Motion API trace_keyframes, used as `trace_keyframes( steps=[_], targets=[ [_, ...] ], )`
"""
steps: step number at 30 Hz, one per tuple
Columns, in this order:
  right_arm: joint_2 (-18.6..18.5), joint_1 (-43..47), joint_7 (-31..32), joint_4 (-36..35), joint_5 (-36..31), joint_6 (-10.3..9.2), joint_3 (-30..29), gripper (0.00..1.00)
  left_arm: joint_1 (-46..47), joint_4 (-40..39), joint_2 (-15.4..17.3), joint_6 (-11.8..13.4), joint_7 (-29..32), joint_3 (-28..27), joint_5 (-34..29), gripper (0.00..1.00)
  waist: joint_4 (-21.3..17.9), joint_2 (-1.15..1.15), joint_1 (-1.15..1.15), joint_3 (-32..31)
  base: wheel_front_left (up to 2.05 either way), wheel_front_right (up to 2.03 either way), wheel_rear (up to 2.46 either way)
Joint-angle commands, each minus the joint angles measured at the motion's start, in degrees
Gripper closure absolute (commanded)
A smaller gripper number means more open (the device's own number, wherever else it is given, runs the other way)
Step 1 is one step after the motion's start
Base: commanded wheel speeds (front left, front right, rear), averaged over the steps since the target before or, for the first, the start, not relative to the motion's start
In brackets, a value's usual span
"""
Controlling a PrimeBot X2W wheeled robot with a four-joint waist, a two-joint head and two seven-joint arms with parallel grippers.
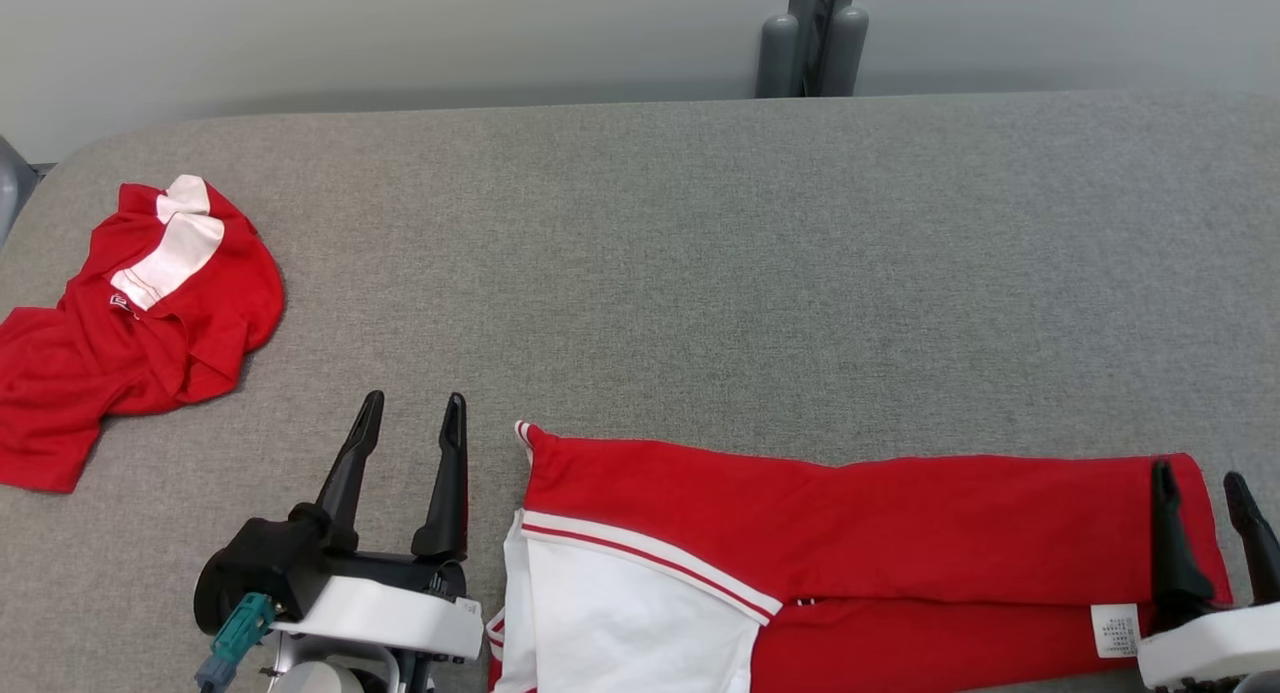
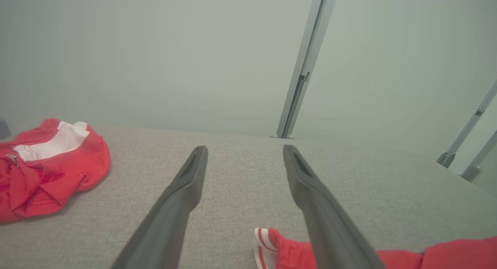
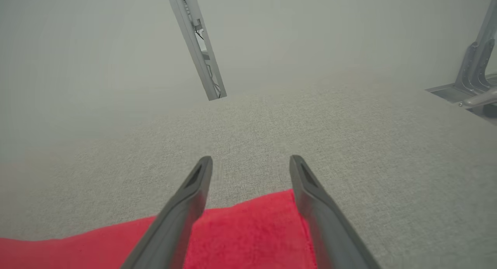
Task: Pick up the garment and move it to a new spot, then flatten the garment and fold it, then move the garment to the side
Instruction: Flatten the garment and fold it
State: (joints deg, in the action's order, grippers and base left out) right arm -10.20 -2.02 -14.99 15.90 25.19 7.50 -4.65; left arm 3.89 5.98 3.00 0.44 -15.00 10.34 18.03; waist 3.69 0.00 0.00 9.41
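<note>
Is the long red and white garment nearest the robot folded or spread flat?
Folded: the garment lies as a long band, one red layer overlapping another, its care label showing.

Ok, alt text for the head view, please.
A red and white garment lies flat along the near edge of a grey table, with the open left gripper beside its left end and the open right gripper over its right end. A second red garment lies crumpled at far left.

Right gripper gapes over the red garment edge, perhaps touching.
</note>
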Motion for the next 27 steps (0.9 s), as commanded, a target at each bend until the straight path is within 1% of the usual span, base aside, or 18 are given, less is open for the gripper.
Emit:
trace_keyframes(
  steps=[1, 4, 9, 14, 16, 18, 27],
  targets=[
    [-0.31, -0.20, -0.23, 2.11, 0.44, -0.02, -0.39, 0.00, 0.07, 0.20, 0.10, -0.58, -0.25, -0.52, -0.47, 0.00, 0.08, 0.00, 0.00, 0.05, 0.00, 0.00, 0.00],
    [0.03, -0.82, -0.01, 6.63, 1.61, -0.02, -1.09, 0.00, 0.42, 0.55, 0.03, -1.20, -0.25, -0.97, -0.98, 0.00, 0.23, 0.00, 0.00, 0.04, 0.00, 0.00, 0.00],
    [-0.02, -2.03, -0.07, 14.19, 3.29, -0.02, -2.39, 0.00, 0.71, 0.31, -0.01, -0.93, -0.26, -0.33, -0.22, 0.00, 0.23, 0.00, 0.00, 0.21, 0.00, 0.00, 0.00],
    [-1.03, -3.87, 0.01, 19.43, 4.38, -0.02, -1.15, 0.00, 0.76, 0.56, -0.01, -0.91, -0.26, 0.03, -0.64, 0.00, -0.11, 0.00, 0.00, 0.47, 0.00, 0.00, 0.00],
    [-1.38, -4.72, 0.07, 20.91, 5.09, -0.02, -0.18, 0.00, 0.95, 0.64, -0.01, -0.96, -0.26, 0.16, -0.86, 0.00, -0.16, 0.00, 0.00, 0.55, 0.00, 0.00, 0.00],
    [-1.94, -5.49, 0.24, 22.33, 6.74, -0.02, 1.98, 0.00, 1.27, 0.74, -0.01, -1.03, -0.26, 0.16, -0.95, 0.00, -0.15, 0.00, 0.00, 0.62, 0.00, 0.00, 0.00],
    [-2.64, -5.79, 0.32, 24.85, 11.11, -0.02, 8.26, 0.00, 1.14, 0.77, -0.01, -1.06, -0.26, 0.01, -1.07, 0.00, 0.01, 0.00, 0.00, 0.44, 0.00, 0.00, 0.00]
  ],
)
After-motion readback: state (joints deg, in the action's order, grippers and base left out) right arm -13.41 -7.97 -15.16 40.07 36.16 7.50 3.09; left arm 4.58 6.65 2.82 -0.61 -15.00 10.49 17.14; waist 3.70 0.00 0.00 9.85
